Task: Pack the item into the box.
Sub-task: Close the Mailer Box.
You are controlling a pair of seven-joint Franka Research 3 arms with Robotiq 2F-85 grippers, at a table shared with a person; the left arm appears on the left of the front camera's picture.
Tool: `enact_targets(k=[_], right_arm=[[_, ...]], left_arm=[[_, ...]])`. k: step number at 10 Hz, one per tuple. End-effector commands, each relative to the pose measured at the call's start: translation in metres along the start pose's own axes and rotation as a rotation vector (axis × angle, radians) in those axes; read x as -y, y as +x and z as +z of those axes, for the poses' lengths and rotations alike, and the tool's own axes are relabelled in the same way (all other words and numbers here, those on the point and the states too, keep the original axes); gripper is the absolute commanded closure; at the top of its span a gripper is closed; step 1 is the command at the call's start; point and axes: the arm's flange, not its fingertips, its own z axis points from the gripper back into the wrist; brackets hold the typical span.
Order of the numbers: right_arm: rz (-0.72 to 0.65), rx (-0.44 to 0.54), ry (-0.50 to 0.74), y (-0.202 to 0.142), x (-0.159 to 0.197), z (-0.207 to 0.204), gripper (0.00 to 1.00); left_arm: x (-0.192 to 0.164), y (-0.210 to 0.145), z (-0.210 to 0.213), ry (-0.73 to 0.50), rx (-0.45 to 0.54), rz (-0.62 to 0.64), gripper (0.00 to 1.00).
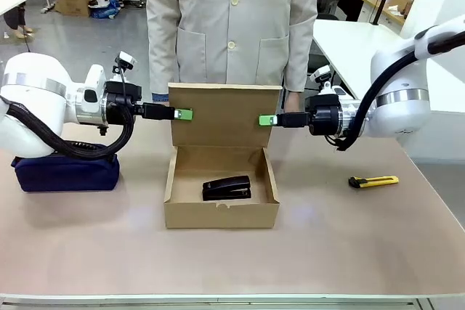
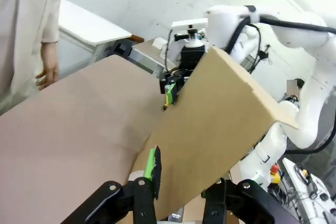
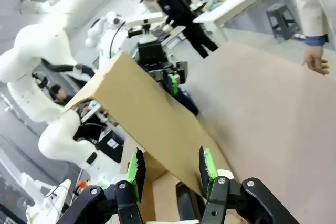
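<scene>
Two tools are meeting the raised lid (image 1: 225, 115) of the box (image 1: 221, 215) from opposite sides. Farthest left, a navy pouch (image 1: 65, 172) is lying on the counter (image 1: 363, 252) beneath the left arm. The left tool (image 1: 185, 114) is touching the lid's left edge. The front view is catching it side-on, while its own wrist view is showing its fingers (image 2: 154, 165) spread wide, straddling the cardboard without clamping it. In the middle the box is sitting open with its lid standing upright, and the front view is plainly showing the stapler (image 1: 227, 188) lying flat on the box floor. The right tool (image 1: 266, 120) is meeting the lid's right edge. Its wrist view is showing both green pads (image 3: 135, 167) parted, with the lid's edge passing between them. Farthest right, a yellow knife (image 1: 373, 181) is lying on the counter.
</scene>
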Motion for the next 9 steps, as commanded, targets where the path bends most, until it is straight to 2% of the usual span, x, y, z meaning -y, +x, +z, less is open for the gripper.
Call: enact_targets(k=[1,2,4,7,9], right_arm=[[0.209,-0.028,0.092,-0.007,-0.003,-0.001,0.43],[0.311,-0.029,0.121,-0.012,-0.003,-0.001,0.43],[0.477,0.018,0.141,-0.02,-0.005,-0.001,0.43],[0.641,0.065,0.122,-0.031,-0.008,0.0,0.43],[0.71,0.076,0.123,-0.041,-0.012,-0.002,0.43]], left_arm=[[0.014,-0.008,-0.001,-0.126,0.03,-0.214,0.59],[0.019,-0.011,0.002,-0.184,0.062,-0.29,0.59],[0.024,-0.017,0.005,-0.205,0.083,-0.407,0.59],[0.027,-0.032,0.005,-0.298,0.024,-0.469,0.59],[0.027,-0.041,0.001,-0.299,-0.014,-0.523,0.59]])
